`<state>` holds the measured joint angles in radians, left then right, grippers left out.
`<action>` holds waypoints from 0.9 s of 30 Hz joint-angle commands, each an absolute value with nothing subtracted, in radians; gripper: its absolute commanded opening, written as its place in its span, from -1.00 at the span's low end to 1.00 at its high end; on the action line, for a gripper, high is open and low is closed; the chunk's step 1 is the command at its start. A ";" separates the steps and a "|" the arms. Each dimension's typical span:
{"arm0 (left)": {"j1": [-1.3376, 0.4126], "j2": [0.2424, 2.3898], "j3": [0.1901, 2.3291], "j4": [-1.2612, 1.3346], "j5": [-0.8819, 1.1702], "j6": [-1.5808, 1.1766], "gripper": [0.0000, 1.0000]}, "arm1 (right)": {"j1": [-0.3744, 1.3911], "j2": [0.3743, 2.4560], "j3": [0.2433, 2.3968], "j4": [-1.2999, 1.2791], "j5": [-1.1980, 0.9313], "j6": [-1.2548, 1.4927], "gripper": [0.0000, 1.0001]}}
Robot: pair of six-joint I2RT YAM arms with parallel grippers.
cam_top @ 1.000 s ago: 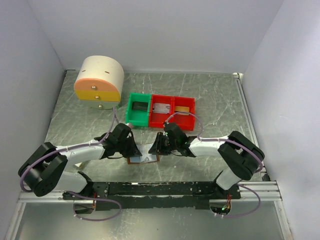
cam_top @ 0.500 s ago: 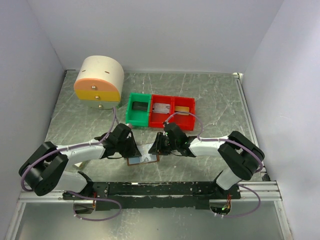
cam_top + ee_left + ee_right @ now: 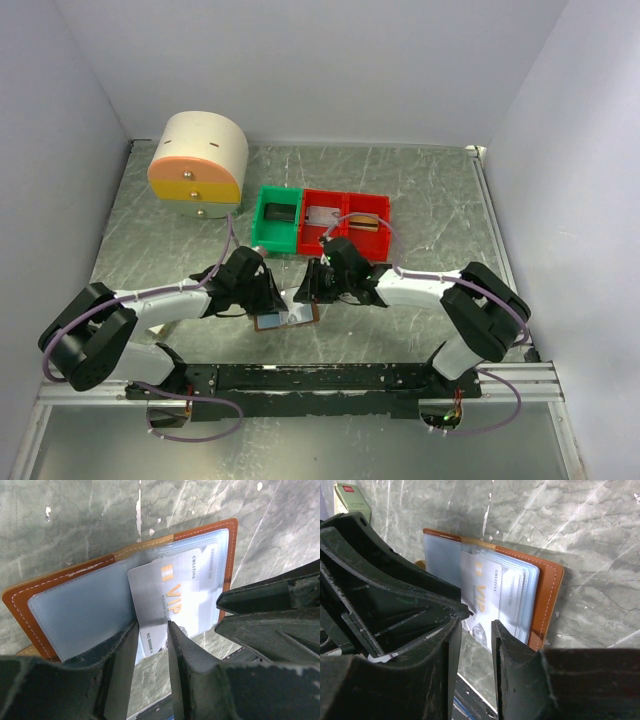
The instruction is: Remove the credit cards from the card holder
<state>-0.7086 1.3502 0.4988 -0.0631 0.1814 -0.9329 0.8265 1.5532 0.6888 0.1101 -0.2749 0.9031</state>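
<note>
Here, one card holder (image 3: 75, 615), one protruding card (image 3: 170, 595), left gripper (image 3: 151, 630), right gripper (image 3: 476, 630), both narrow.

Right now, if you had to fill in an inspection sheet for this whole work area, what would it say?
Surface: grey marbled table.
Job's things: card holder lies open on the table; a white VIP card sticks partly out of its pocket.
Clutter: green bin, red bins and a cream drawer box at the back; small green-and-cream box.
Grippers: left gripper open, fingers either side of the card's free edge; right gripper open at the holder's edge.
Cables: purple cables loop along both arms.
Surroundings: plain pale walls on three sides.
</note>
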 commanded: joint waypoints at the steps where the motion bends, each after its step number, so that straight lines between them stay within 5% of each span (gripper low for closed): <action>1: -0.711 1.369 0.487 -0.080 0.170 -0.925 -0.14 | 0.832 1.596 0.687 0.112 -0.286 0.903 -0.38; 13: -0.707 1.390 0.431 0.051 0.227 -0.995 -0.11 | 0.836 1.654 0.550 0.215 -0.258 1.014 -0.39; 27: -0.661 1.402 0.354 0.259 0.370 -1.048 -0.57 | 0.835 1.666 0.540 0.235 -0.269 1.011 -0.39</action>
<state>-0.6399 1.3800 0.3687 0.1982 0.3176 -1.0527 0.8169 1.6127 0.5774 0.3229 -0.2996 1.0286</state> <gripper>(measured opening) 0.246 0.305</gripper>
